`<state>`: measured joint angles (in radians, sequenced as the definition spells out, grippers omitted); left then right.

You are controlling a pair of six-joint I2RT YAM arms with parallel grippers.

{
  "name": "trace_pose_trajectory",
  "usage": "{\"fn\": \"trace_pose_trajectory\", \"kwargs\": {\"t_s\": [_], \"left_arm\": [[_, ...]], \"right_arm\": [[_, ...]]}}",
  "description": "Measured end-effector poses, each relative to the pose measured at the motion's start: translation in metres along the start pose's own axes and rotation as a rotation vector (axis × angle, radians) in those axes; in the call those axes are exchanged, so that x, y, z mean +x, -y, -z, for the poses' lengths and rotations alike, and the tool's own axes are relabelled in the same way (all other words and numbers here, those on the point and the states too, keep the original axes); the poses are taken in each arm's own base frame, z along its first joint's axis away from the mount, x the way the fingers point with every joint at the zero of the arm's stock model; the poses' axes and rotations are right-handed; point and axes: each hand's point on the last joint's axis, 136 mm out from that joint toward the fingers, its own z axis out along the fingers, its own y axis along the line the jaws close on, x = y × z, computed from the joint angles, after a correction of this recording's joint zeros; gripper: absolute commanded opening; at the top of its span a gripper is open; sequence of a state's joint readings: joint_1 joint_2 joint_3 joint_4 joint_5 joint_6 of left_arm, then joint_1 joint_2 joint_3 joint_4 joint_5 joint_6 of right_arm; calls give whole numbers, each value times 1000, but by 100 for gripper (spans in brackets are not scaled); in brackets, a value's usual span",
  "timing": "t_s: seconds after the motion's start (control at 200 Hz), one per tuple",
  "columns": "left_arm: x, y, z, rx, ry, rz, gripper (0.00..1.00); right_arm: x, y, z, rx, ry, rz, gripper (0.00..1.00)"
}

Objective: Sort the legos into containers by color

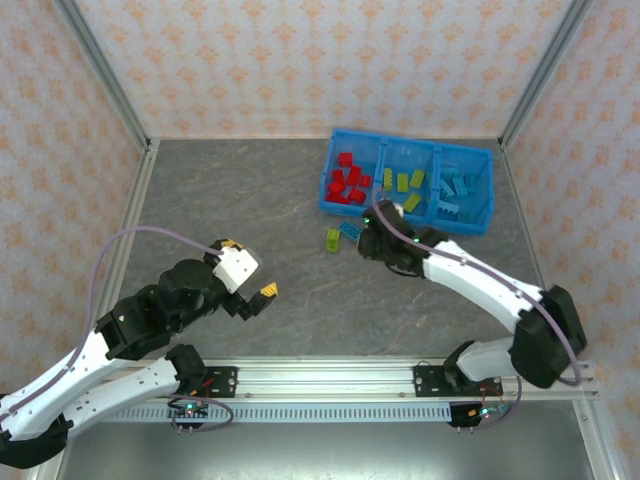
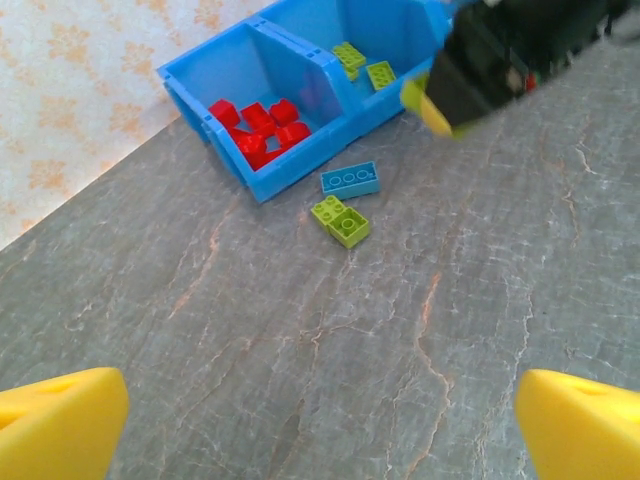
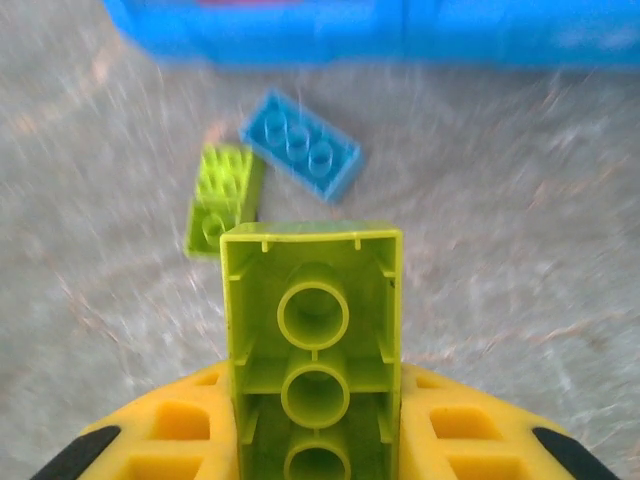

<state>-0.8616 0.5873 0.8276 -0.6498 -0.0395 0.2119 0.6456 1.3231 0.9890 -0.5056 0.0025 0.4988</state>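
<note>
Near the surface's middle, your right hand [image 1: 370, 222] clamps a lime lego [image 3: 312, 340] (hollow side showing), likely bound for the tray [image 1: 410, 138] and its middle compartment [image 1: 400, 160]; your left hand [image 1: 262, 293] hangs open.

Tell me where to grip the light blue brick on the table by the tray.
Come straight down and pinch the light blue brick across its two long sides, mid-length. It lies flat, hollow side up, and the lime brick crowds one end; the tray wall is probably far enough for a tool finger.
</note>
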Motion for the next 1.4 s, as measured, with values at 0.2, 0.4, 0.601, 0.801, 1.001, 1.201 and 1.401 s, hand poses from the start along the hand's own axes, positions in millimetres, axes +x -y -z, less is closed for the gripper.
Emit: {"fn": "trace_pose_trajectory", "kwargs": {"t_s": [0.2, 0.4, 0.601, 0.801, 1.001, 1.201, 1.401], "left_arm": [[6, 8, -4, 39, -32, -17, 100], [19, 13, -15, 58, -108, -46, 100], [25, 16, -21, 66, -148, -53, 100], [28, 17, -23, 69, -163, -56, 100], [27, 16, -22, 68, -158, -54, 100], [24, 14, -16, 60, -131, -49, 100], [22, 12, -13, 54, -116, -47, 100]], "right_arm": [[-97, 40, -4, 108, 135, -108, 18], [-165, 73, -77, 202, 79, -139, 26], [-197, 92, -127, 252, -1, -134, 54], [-208, 81, -102, 206, 2, -153, 58], [-161, 53, -33, 63, 13, -209, 64], [-77, -29, 12, -127, -7, -103, 67], [-7, -69, -15, -123, -110, -20, 68]]}}
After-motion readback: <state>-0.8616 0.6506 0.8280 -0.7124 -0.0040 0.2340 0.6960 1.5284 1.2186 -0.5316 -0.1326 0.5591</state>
